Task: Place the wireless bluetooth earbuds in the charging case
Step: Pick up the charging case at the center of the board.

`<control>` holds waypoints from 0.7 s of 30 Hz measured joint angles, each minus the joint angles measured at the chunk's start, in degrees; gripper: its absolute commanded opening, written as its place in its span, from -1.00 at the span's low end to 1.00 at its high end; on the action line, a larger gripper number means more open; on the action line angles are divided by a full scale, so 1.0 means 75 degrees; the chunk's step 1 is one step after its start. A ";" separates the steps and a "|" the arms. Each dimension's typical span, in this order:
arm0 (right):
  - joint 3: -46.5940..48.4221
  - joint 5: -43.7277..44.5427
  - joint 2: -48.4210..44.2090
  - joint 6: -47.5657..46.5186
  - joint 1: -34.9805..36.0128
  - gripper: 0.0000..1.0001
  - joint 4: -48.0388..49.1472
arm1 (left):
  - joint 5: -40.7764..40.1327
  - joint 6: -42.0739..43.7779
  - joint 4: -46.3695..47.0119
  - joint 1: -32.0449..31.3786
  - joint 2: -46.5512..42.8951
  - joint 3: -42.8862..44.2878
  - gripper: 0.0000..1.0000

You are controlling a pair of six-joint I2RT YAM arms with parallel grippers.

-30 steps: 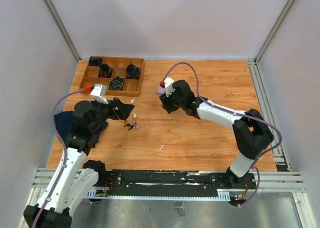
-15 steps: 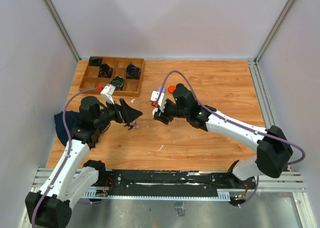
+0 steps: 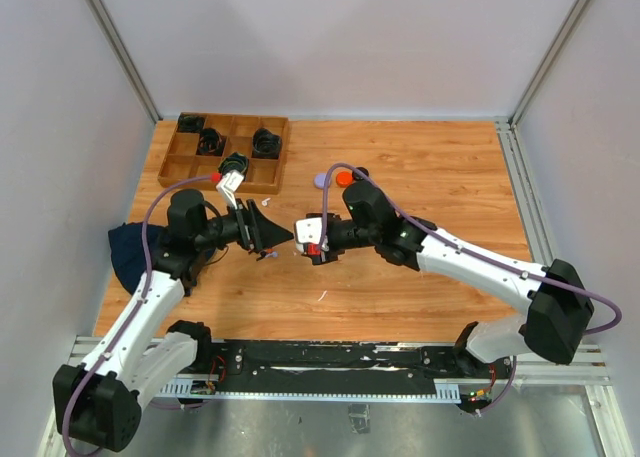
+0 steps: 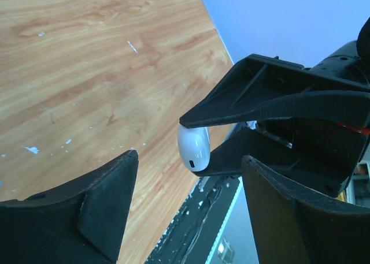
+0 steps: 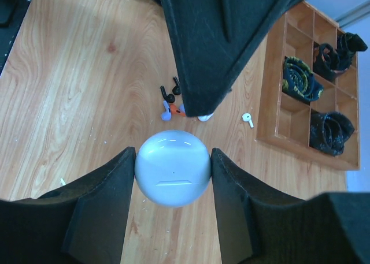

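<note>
Two white-and-black robot arms meet tip to tip over the orange-brown wooden table point(image 3: 440, 167). The right pincer point(image 5: 172, 157) is clamped on a glossy white, rounded plastic charging case point(image 4: 193, 148), one finger on each side, holding it clear of the boards. Facing it, the left pincer point(image 3: 278, 235) stands spread, nothing between its black fingers point(image 4: 104, 200), which reach towards the case without touching it.

The small wireless earbuds point(image 5: 171, 102), two dark, one orange and one purple, lie loose in a cluster on the table beneath the left pincer, with a lone white bud point(image 5: 247, 119) just beside them towards the compartmented wooden tray point(image 3: 172, 165) of rolled-up dark cloths point(image 5: 298, 73). A lilac round case point(image 3: 322, 180) and an orange one point(image 3: 344, 178) sit behind the right arm; a dark blue cloth point(image 3: 125, 249) lies at the table's left edge.
</note>
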 measured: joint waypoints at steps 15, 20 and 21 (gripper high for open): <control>0.0364 -0.0221 0.0000 -0.0970 0.0093 -0.28 -0.0344 | 0.0262 -0.0495 0.0627 -0.0452 0.0440 -0.0449 0.16; 0.0399 -0.0219 0.0070 -0.1061 0.0140 -0.28 -0.0420 | 0.0265 -0.0641 0.0892 -0.0504 0.0501 -0.0478 -0.02; 0.0405 -0.0216 0.0087 -0.1081 0.0160 -0.28 -0.0425 | 0.0283 -0.0676 0.0938 -0.0522 0.0519 -0.0493 -0.04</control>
